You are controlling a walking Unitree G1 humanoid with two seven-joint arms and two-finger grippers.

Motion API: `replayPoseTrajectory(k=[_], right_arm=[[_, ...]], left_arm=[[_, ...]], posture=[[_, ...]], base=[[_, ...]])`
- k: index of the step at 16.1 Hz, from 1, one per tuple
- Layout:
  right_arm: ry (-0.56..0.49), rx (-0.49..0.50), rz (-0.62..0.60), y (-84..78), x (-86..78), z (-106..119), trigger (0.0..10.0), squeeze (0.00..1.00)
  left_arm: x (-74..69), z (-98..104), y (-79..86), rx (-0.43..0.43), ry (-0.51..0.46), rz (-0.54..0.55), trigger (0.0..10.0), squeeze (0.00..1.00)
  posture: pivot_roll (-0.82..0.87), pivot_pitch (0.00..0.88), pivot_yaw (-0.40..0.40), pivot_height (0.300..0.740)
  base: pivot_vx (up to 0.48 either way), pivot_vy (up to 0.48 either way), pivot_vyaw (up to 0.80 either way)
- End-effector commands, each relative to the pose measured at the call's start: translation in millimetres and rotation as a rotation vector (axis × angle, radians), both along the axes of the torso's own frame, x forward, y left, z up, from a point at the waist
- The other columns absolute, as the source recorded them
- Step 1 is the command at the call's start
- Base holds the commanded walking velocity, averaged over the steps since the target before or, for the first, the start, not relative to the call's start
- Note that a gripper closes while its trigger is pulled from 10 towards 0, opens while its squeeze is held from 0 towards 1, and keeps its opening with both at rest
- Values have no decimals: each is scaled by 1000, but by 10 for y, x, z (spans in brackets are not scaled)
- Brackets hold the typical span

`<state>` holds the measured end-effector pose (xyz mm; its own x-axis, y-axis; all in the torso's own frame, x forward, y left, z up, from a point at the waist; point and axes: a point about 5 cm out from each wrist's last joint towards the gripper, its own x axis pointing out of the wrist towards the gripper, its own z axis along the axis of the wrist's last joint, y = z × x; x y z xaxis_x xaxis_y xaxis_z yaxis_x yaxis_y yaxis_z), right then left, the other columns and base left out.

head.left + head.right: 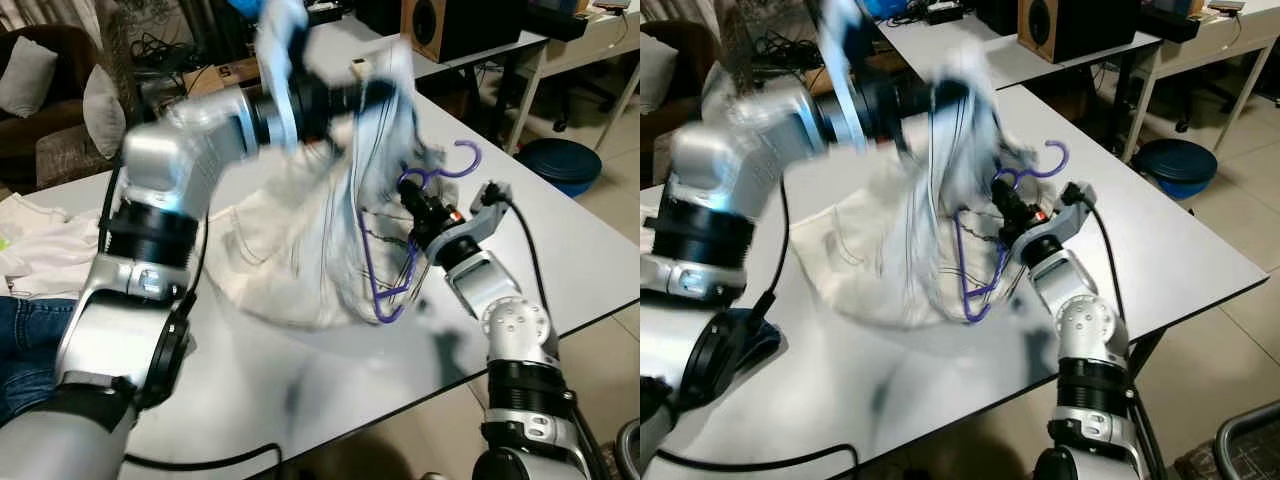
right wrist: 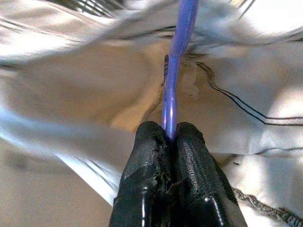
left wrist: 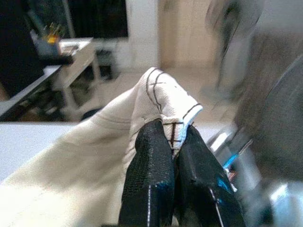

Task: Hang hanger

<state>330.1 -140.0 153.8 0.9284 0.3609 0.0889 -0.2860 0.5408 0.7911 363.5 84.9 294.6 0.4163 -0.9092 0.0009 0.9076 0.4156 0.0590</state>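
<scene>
While the right gripper (image 2: 170, 137) is clamped tight on the purple hanger (image 2: 177, 61) — its bar runs straight out from between the fingertips — the left gripper (image 3: 174, 142) is pinched on a fold of the white garment (image 3: 71, 175) and raised above the table (image 1: 590, 260). The cloth seems to be lifted so the hanger can be worked inside; the hanger's hook (image 1: 462, 160) is left exposed just beyond the fabric.

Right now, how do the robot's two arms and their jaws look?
Both arms are silver metal with black ring joints. A black cable runs along the left arm and another along the right arm. Each ends in two long black textured fingers, as on the right gripper.
</scene>
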Motion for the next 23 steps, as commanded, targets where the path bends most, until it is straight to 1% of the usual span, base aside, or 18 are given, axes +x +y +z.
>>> replayPoseTrajectory(k=[1,2,3,4,6,7,8,9,10,12,13,15,18,19,20,21,22,23], right_arm=[[-68,26,21,-35,-47,141,10000,0],[-76,27,19,-70,-65,156,10000,0],[-70,7,3,-136,-77,143,10000,0],[-65,-7,-3,-153,-77,128,10000,0],[-58,-36,-14,-117,-42,98,10000,0],[-72,-51,-29,-97,-26,117,10000,0],[-78,-38,-42,-88,-7,127,10000,0],[-68,-8,-74,-70,37,124,10000,0],[-41,15,-125,-46,87,94,10000,0],[17,19,-210,102,129,12,10000,0],[61,-12,-277,188,106,-43,10000,0],[95,-38,-280,367,-12,-89,10000,0],[139,31,-350,369,-141,-85,10000,0],[148,41,-354,374,-160,-88,10000,0],[166,63,-331,428,-204,-89,10000,0],[170,67,-307,509,-237,-85,10000,0],[174,66,-309,516,-235,-88,10000,0],[194,108,-327,495,-209,-90,10000,0]], left_arm=[[42,-36,164,87,-56,61,0,0],[42,-84,214,122,-58,68,0,0],[2,-210,314,195,-50,60,0,0],[-18,-265,351,214,-36,60,0,0],[-100,-511,516,331,-12,64,0,0],[-129,-560,555,348,-2,62,0,0],[-178,-562,547,330,16,37,0,0],[-273,-551,504,281,42,-16,0,0],[-348,-518,425,202,67,-54,0,0],[-402,-450,227,35,116,-65,0,0],[-354,-415,138,-44,121,-13,0,0],[-230,-338,70,-108,88,111,0,0],[-166,-246,79,-148,63,180,0,0],[-163,-241,81,-152,63,187,0,0],[-151,-236,90,-153,58,205,0,0],[-154,-266,81,-125,63,198,0,0],[-159,-279,77,-114,64,192,0,0],[-156,-290,84,-100,57,203,0,0]], posture=[[-159,0,178,740],[-160,0,175,740],[-163,0,168,740],[-160,0,160,740],[-141,9,129,740],[-136,14,122,740],[-118,28,105,740],[-109,38,96,740],[-103,46,91,740],[-99,57,89,740],[-100,61,90,740],[-101,64,90,740],[-116,66,107,740],[-116,66,107,740],[-122,65,111,740],[-123,60,113,740],[-123,60,113,740],[-122,59,113,740]], base=[[0,0,0],[0,0,0],[0,0,0],[0,0,0],[0,0,0],[0,0,0],[0,0,0],[0,0,0],[0,0,0],[0,0,0],[0,0,0],[0,0,0],[0,0,0],[0,0,0],[0,0,0],[0,0,0],[0,0,0],[0,0,0]])
